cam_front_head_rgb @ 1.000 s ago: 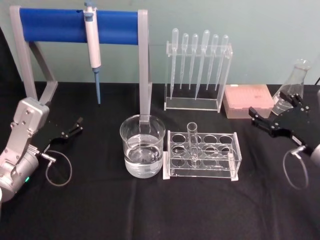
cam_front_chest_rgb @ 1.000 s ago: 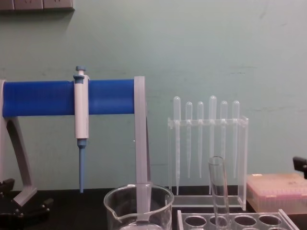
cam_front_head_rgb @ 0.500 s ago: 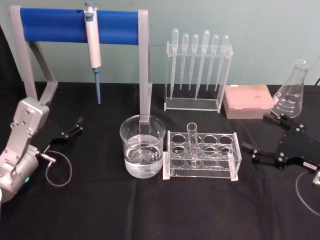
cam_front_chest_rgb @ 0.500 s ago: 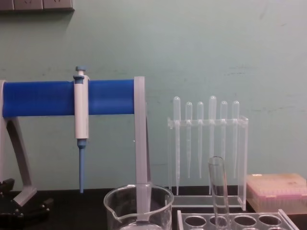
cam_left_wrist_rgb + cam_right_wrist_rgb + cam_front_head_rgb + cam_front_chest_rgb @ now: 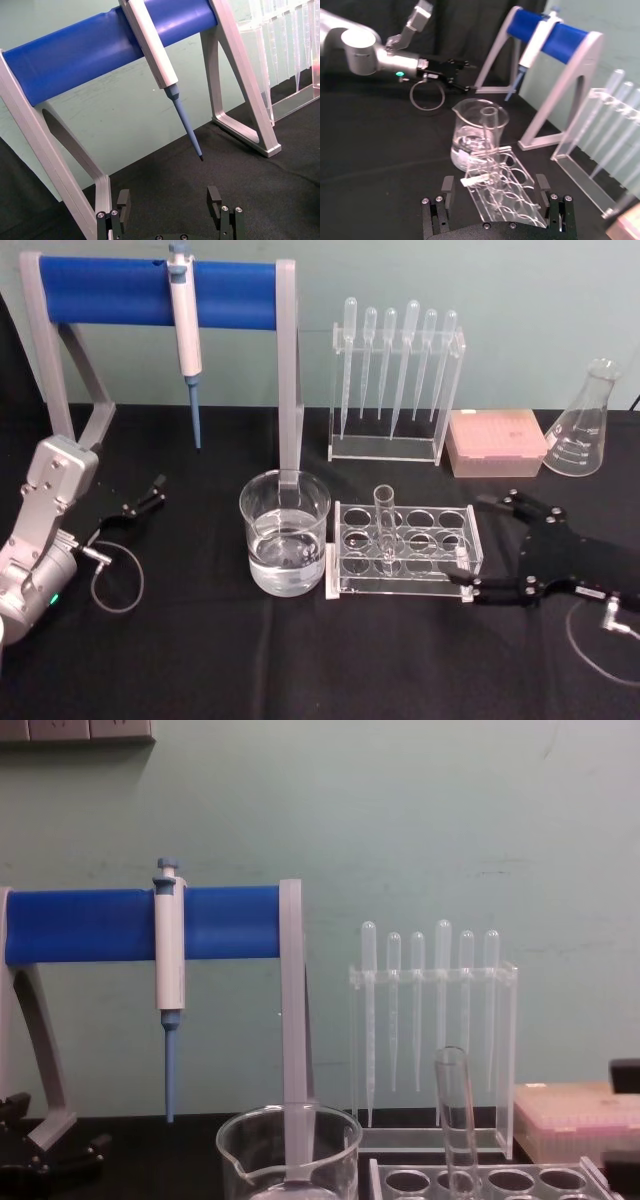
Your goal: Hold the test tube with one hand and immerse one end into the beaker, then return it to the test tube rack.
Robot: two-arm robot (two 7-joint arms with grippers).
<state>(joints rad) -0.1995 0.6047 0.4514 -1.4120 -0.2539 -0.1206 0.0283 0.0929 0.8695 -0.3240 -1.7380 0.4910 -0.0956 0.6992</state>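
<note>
Spotting the right gripper way closer in than half a second ago, slid left across the black table up to the right end of the clear rack. Spread wide and gripping nothing, one finger near the rack's back corner and the other by its front corner in the head view (can't tell whether touching). Same wide gap from the right wrist camera, with the rack lying ahead between the fingers.

Still finding the test tube upright in a rack hole toward the left end, just beside the beaker, part full of clear liquid. Poking up well above the beaker's rim in the chest view.

Left gripper parked low at the table's left side, well apart from the beaker, fingers apart and empty.

Further back: white-and-blue pipettor hanging on a blue bar, pipettes in their own stand, pink box, flask.
</note>
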